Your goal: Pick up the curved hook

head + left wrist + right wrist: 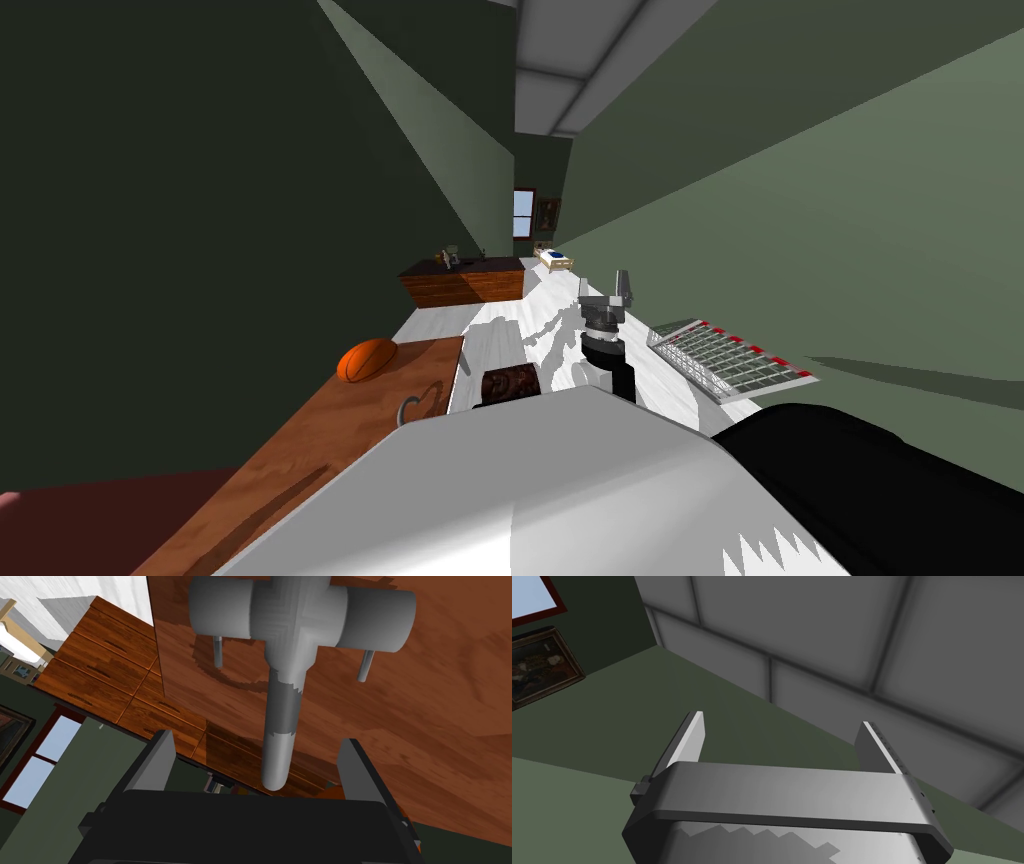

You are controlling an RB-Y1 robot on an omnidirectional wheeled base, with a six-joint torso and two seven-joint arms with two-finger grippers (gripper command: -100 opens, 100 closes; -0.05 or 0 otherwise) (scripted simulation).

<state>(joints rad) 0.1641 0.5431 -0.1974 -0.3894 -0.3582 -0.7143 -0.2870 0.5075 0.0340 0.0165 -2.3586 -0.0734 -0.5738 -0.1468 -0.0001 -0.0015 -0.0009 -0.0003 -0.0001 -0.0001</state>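
Note:
The curved hook is plain grey, with a thick crossbar, two thin pins and a round stem. It lies on the brown wooden table, close in front of my left gripper. That gripper is open; the stem's end reaches into the gap between the fingers and touches neither. In the head view the hook is a small grey curve on the table near its right edge. My right gripper is raised over the white floor, open and holding nothing.
An orange ball rests on the table beyond the hook. A dark patterned box sits just right of the table edge. A grey and red grid-like rack lies by the right wall. A wooden dresser stands farther down the room.

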